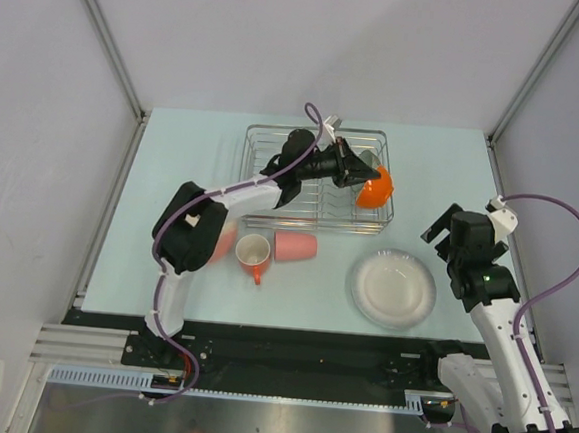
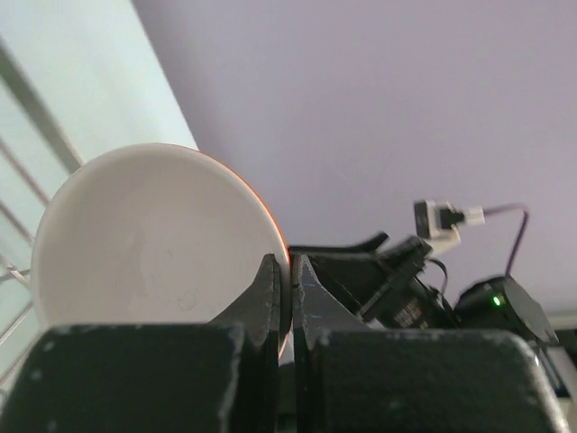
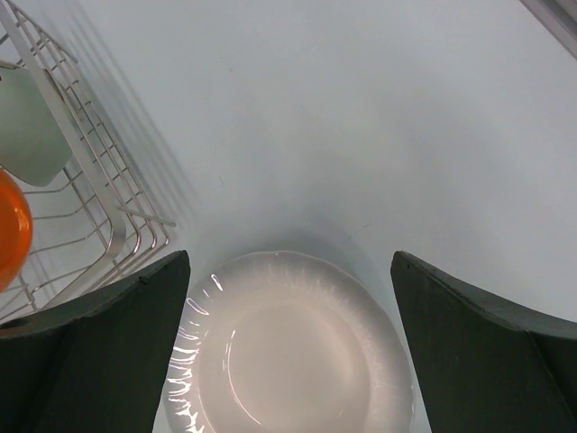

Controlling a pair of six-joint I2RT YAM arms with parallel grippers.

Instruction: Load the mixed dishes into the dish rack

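Note:
The silver wire dish rack (image 1: 263, 172) stands at the back middle of the table. My left gripper (image 1: 359, 175) reaches over it, shut on the rim of the orange bowl (image 1: 376, 189), which hangs at the rack's right end. In the left wrist view the bowl's (image 2: 153, 244) white inside faces me and the gripper (image 2: 290, 272) pinches its rim. A pale green bowl (image 3: 29, 131) sits in the rack (image 3: 101, 200), beside the orange bowl (image 3: 11, 236). The large whitish plate (image 1: 393, 288) lies front right. My right gripper (image 1: 446, 241) hangs open over the plate (image 3: 297, 361).
In front of the rack stand an orange-handled white mug (image 1: 254, 251) and a pink tumbler (image 1: 295, 246) on its side. A pink plate (image 1: 226, 240) lies partly under my left arm. Frame posts rise at both back corners of the table.

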